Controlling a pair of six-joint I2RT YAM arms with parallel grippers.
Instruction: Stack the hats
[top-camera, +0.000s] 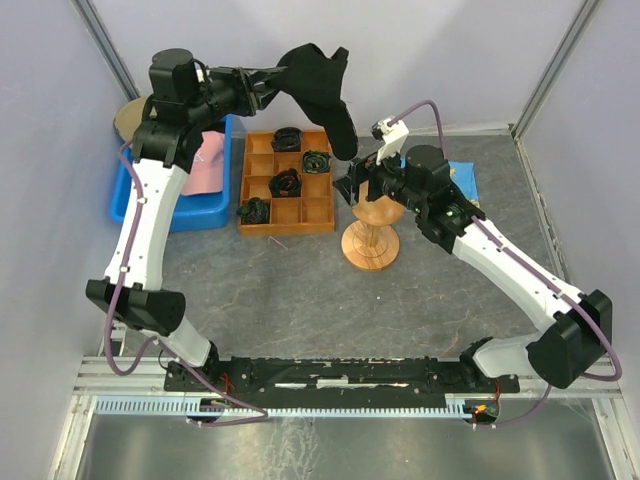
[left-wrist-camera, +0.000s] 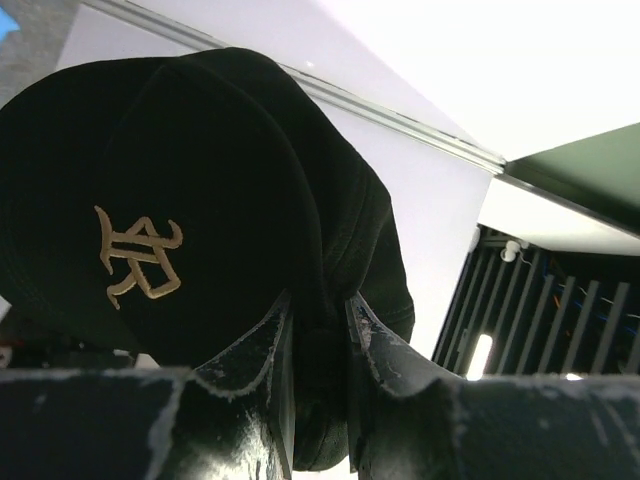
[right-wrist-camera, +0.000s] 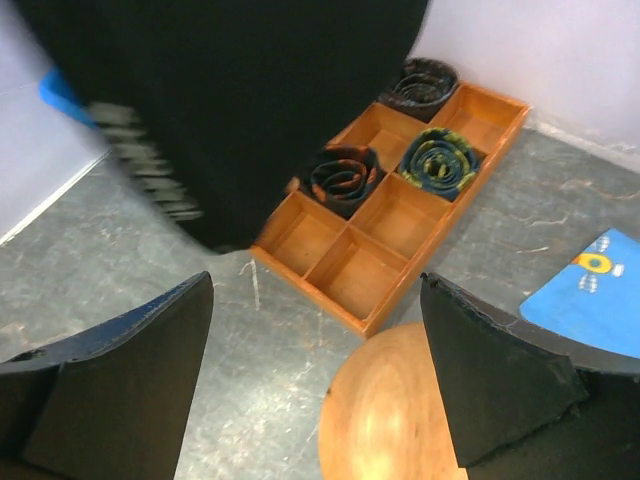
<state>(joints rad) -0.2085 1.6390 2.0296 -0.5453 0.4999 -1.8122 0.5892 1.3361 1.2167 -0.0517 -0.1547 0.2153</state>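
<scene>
A black hat (top-camera: 322, 82) with a pale emblem (left-wrist-camera: 140, 262) hangs in the air above the back of the table. My left gripper (top-camera: 268, 85) is shut on its fabric, which is pinched between the two fingers (left-wrist-camera: 318, 305). A pink hat (top-camera: 208, 160) lies in the blue bin (top-camera: 175, 215). A tan hat (top-camera: 128, 115) lies at the back left corner of the bin, over its rim. My right gripper (top-camera: 358, 190) hovers open over the round top of the wooden stand (right-wrist-camera: 395, 420), with nothing between its fingers (right-wrist-camera: 315, 330). The black hat (right-wrist-camera: 240, 100) shows blurred just above and ahead of it.
A wooden compartment tray (top-camera: 305, 212) with several dark coiled bundles (right-wrist-camera: 342, 175) sits between the bin and the stand (top-camera: 370, 240). A blue printed cloth (top-camera: 463, 182) lies at the right behind my right arm. White walls close in the table on three sides.
</scene>
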